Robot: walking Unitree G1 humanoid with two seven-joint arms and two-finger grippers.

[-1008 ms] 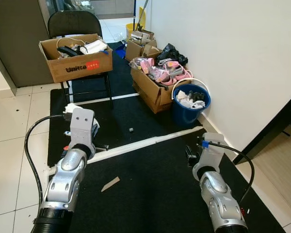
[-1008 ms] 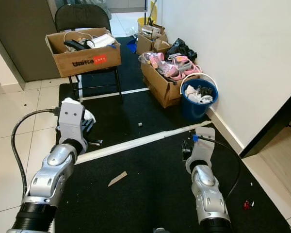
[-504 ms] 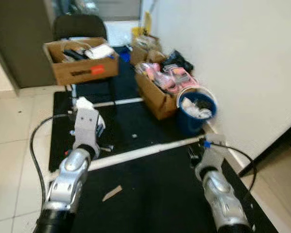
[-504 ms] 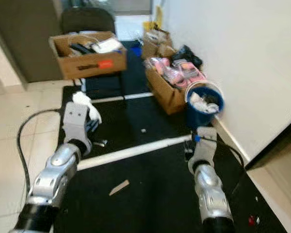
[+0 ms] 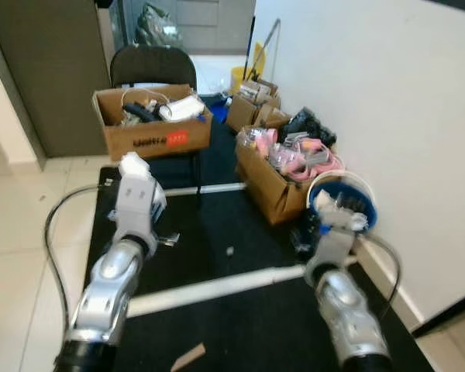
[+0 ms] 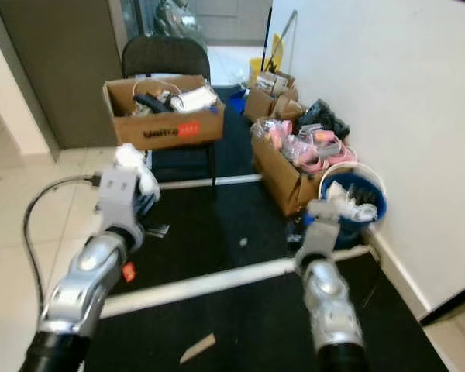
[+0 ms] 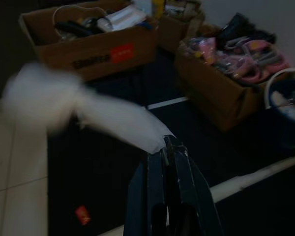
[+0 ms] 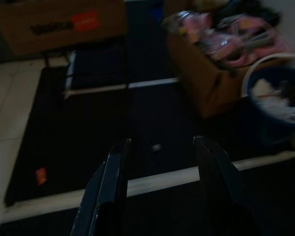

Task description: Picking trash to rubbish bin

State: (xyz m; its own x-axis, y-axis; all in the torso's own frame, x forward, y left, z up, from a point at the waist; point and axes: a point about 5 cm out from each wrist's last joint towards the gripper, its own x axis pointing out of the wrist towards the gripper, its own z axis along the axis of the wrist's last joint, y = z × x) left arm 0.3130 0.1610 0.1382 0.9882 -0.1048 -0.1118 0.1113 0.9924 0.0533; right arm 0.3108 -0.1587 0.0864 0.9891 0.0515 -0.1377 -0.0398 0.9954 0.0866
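My left gripper is shut on a crumpled white paper, which sticks out past the fingers and is blurred. The same paper shows above the left wrist, over the black mat. The blue bucket bin with a white rim stands by the wall at right, holding white and dark trash. My right gripper is open and holds nothing. It hangs over the mat just short of the bin.
A cardboard box rests on a black chair behind. A box of pink items stands left of the bin. A white strip crosses the mat. A small scrap, a cardboard sliver and a red scrap lie about.
The whole view has shifted: the camera has come forward, so the boxes and bin sit nearer and lower. The left gripper still holds the paper. The right stays open.
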